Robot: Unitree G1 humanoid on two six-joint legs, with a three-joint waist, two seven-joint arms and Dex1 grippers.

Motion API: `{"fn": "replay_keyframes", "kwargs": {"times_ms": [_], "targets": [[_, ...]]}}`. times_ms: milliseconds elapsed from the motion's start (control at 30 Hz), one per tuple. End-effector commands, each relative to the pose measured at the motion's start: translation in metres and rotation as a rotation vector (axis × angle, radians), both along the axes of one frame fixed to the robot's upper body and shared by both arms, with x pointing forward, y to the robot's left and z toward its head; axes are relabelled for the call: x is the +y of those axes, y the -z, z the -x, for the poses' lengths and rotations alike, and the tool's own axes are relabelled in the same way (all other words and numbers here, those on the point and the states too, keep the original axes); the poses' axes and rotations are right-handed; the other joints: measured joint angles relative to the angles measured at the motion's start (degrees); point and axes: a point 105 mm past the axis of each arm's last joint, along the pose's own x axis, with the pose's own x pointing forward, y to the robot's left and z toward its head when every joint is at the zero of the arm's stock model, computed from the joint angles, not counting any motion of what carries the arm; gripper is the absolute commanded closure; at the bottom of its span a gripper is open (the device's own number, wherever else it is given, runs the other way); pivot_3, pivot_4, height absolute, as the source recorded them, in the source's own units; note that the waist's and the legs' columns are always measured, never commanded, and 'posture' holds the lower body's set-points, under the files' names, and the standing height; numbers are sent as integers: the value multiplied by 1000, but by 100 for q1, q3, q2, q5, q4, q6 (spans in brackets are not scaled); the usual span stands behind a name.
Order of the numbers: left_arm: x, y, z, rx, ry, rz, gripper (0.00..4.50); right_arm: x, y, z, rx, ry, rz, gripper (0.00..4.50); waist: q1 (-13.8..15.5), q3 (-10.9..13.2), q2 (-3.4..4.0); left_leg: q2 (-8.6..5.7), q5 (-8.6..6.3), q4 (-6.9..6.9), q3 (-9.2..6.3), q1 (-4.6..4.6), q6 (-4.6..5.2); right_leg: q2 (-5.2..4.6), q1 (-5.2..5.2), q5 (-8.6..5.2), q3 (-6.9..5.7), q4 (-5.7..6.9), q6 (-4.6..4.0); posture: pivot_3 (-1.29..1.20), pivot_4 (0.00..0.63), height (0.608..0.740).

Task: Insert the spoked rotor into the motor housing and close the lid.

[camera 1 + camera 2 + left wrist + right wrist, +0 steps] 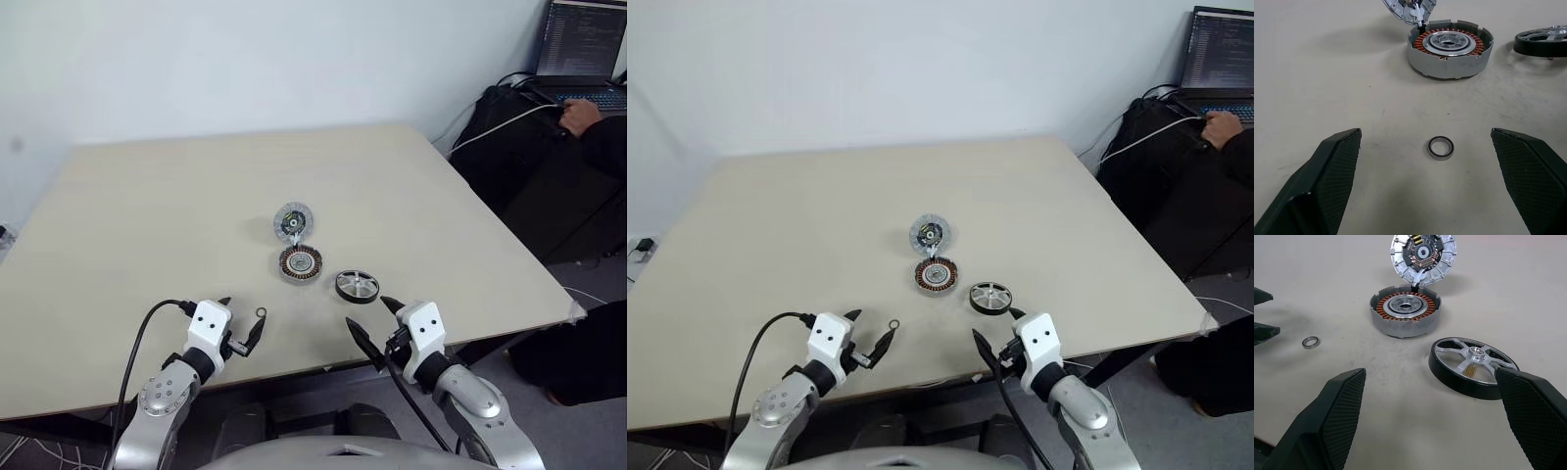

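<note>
While both pincers hover empty over the near edge of the table (147, 196), your first job is the small ring, and then the rotor (1473, 366). It lies flat just ahead of the right pincer (1432, 421), whose fingers stand spread wide and hold nothing. Bring that pincer in so the black rim sits between the fingers, close across the rim rather than on the spokes, and lift it level.

Just left of the rotor is the housing (301, 263), copper windings facing up. Beyond it and touching its far rim stands the lid (293, 221), tilted up, dark inner face toward you, seemingly joined by a short lead. Lower the rotor squarely onto the silver centre; a tilt will likely jam it.

The small ring (1440, 147) to pick up first lies loose in front of the left pincer (1425, 181), which is also spread wide and empty. Both arms reach forward, angled slightly down and inward, the right one a little nearer the parts.
</note>
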Motion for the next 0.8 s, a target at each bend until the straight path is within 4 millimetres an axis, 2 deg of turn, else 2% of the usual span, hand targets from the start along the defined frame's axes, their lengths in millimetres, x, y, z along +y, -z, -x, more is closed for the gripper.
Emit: {"fn": "replay_keyframes", "kwargs": {"times_ms": [33, 300, 500, 800], "targets": [[-3, -11, -6, -46, 14, 0, 23, -2, -9, -4, -56, -2, -3, 0, 0, 0, 0, 0, 0, 0, 0, 0, 0, 0, 0, 0, 0, 0, 0, 0, 0, 740], [-3, -10, -5, -42, 19, -5, 23, -7, -4, -5, -55, -5, 6, 0, 0, 0, 0, -1, 0, 1, 0, 0, 0, 2, 1, 0, -1, 0, 0, 0, 0, 740], [-5, -8, -6, -9, -1, 31, 23, -5, -3, -5, -59, -11, 5, 0, 0, 0, 0, -1, 0, 1, 0, 0, 0, 2, 1, 0, -1, 0, 0, 0, 0, 740], [-14, -5, -14, 23, 20, -29, 23, 1, -6, -5, -60, -18, 0, 0, 1, -1, -2, -1, 0, 4, 0, 1, 0, 7, 3, 0, -2, 2, 0, 0, 0, 740]]}}
